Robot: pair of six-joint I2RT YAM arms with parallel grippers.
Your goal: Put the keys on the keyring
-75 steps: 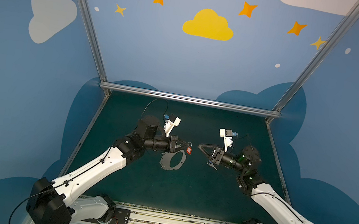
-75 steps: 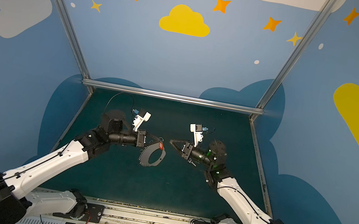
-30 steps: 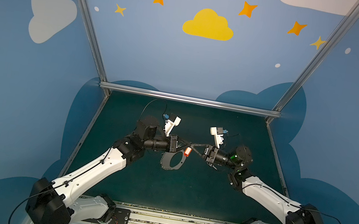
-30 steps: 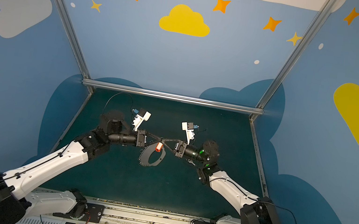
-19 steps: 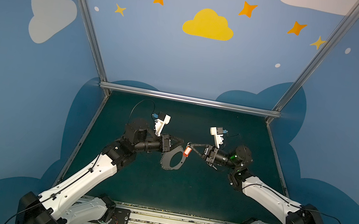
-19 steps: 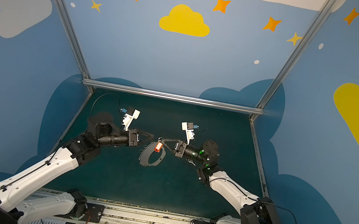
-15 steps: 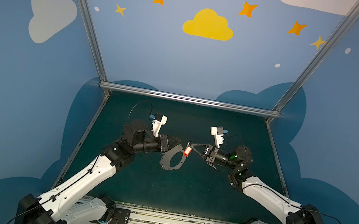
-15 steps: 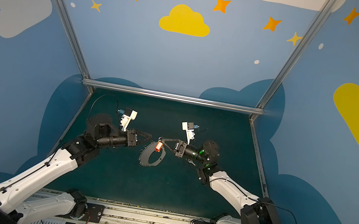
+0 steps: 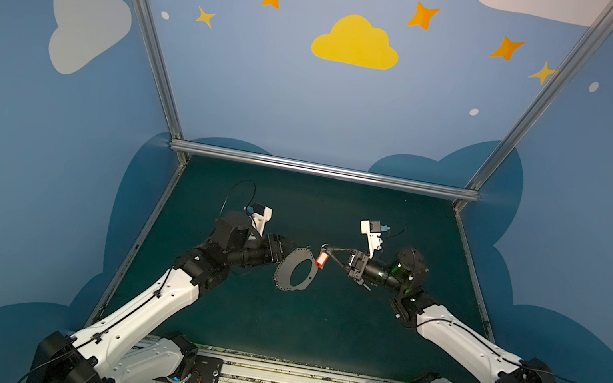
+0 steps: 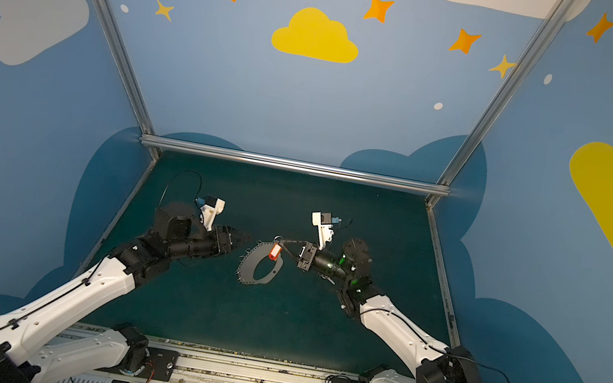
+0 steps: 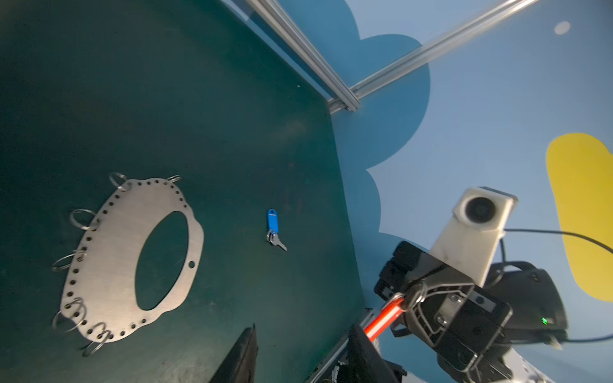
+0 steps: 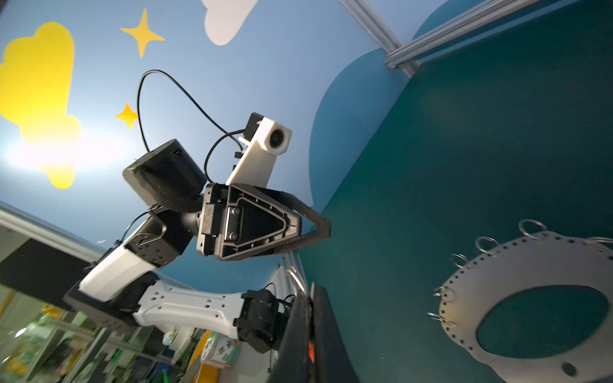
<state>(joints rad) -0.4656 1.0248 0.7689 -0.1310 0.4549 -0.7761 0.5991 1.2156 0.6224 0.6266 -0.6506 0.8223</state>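
**Change since the earlier frames:** the left gripper (image 10: pixel 243 242) no longer holds the red-tagged key. It has let go and drawn back toward the worktop's left edge. The right gripper (image 9: pixel 329 249) has come in to the middle and taken the red-tagged key (image 9: pixel 322 259).

**Worktop** (image 9: pixel 315 329): dark green, with blue walls on three sides.

**Keyring:** a grey oval plate with a large oval hole, lying flat near the centre of the worktop and free of both grippers. Small holes line its rim, and several wire rings (image 11: pixel 82 219) hang along one long side.

**Left gripper:** just left of the plate and raised off the worktop. Its jaws are apart with nothing between them.

**Right gripper:** just right of the plate's far end. Its jaws are pressed together on the split ring of the red-tagged key.

**Red-tagged key:** its tag hangs below the fingertips, over the plate's far right rim in both top views. The left wrist view shows the tag and the plate apart.

**Blue-tagged key** (image 11: pixel 272 227): seen only in the left wrist view. It lies flat on the worktop, apart from the plate, between it and the worktop's right edge.
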